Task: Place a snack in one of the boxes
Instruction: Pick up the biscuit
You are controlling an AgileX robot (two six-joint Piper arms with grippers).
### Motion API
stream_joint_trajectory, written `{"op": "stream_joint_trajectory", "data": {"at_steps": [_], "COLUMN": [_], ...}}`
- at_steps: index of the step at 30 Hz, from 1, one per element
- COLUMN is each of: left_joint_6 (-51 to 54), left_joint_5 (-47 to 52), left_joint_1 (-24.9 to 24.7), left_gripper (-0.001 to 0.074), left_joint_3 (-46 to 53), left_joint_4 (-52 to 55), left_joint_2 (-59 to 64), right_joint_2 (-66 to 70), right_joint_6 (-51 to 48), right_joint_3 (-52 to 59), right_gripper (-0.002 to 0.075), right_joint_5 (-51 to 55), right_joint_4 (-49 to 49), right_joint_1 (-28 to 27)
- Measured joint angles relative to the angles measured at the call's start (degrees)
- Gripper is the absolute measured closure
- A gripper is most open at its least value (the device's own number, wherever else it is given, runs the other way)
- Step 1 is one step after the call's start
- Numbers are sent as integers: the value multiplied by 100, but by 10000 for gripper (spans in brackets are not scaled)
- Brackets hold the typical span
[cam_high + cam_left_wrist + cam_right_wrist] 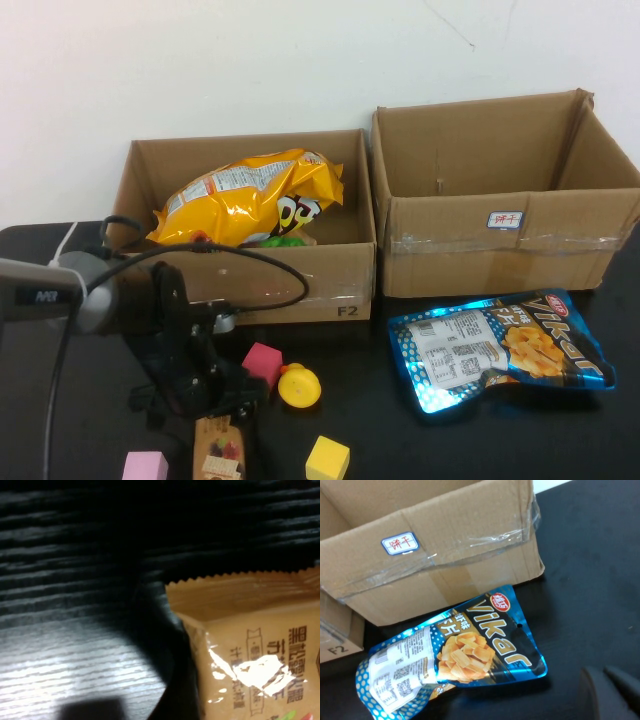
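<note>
A small brown snack packet (219, 450) lies on the black table at the front left. My left gripper (212, 402) hangs open just above its far end. The left wrist view shows the packet (250, 630) close up with one dark finger (167, 675) beside its edge. A blue Vikar chip bag (500, 350) lies flat in front of the right cardboard box (505, 225), which holds nothing. It also shows in the right wrist view (455, 655). The left box (330, 270) holds a yellow chip bag (250, 195). My right gripper (609, 692) is shut and empty, high above the table.
Toy blocks lie near the left gripper: a magenta cube (262, 362), a yellow round toy (299, 386), a yellow cube (327, 459) and a pink cube (145, 466). A black cable (270, 262) loops in front of the left box. A white wall stands behind the boxes.
</note>
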Motion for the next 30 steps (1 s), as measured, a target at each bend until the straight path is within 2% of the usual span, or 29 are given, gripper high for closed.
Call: {"op": "stream_joint_trajectory", "data": {"at_steps": [3, 10, 17, 30], "left_joint_6": [0, -243, -434, -377], "left_joint_5": [0, 5, 14, 346], "left_joint_1": [-67, -238, -364, -398], "left_gripper": [143, 251, 293, 296], "left_joint_3": [-14, -13, -13, -73], "left_joint_4": [119, 632, 898, 879], "left_joint_2": [13, 27, 37, 37], "right_joint_2": [0, 0, 0, 0], "right_joint_6": [0, 0, 0, -4], "right_joint_3": [0, 0, 0, 0], "right_gripper": [727, 727, 727, 727], "right_joint_5": [11, 45, 67, 67], "right_joint_4": [7, 7, 7, 7], "right_joint_1": [0, 0, 0, 0]}}
